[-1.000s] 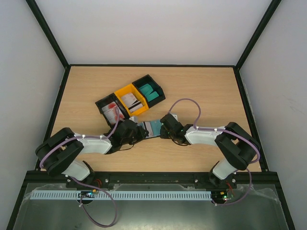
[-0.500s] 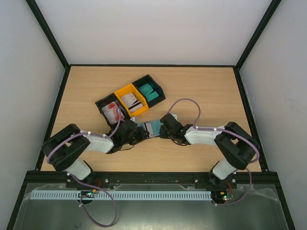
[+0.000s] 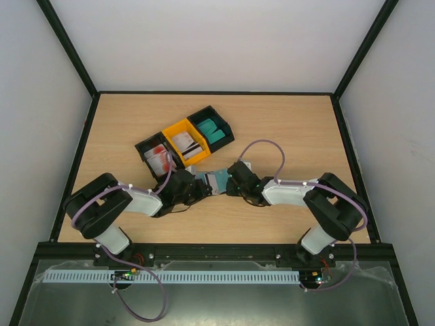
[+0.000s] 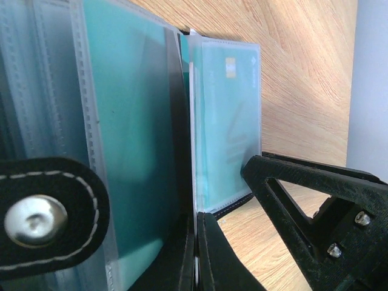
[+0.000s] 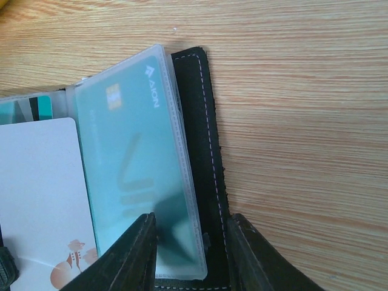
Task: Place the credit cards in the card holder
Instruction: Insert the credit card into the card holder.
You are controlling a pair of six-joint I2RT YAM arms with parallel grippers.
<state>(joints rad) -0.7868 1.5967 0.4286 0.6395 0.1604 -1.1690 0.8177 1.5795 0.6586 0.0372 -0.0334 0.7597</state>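
Note:
The card holder (image 3: 216, 180) lies open on the table between both arms, its clear sleeves showing teal. My left gripper (image 3: 197, 185) is shut on a white card. The sleeves to either side hold teal credit cards (image 4: 227, 121), and the snap tab (image 4: 36, 221) shows at lower left. My right gripper (image 5: 191, 221) is open and stands over the holder's right edge. One finger rests on a sleeved teal card (image 5: 133, 163), the other just outside the black stitched border (image 5: 203, 121). The white card (image 5: 36, 200) is to the left of that teal one.
Three small bins stand in a row behind the holder: a black bin (image 3: 146, 147) with red-and-white cards, a yellow bin (image 3: 174, 128) with white cards, and a black bin (image 3: 204, 111) with teal cards. Black frame rails run along the table's edges.
The left arm's upper links have folded in towards the holder, and its gripper has stayed on the white card. The right arm and the holder have barely moved.

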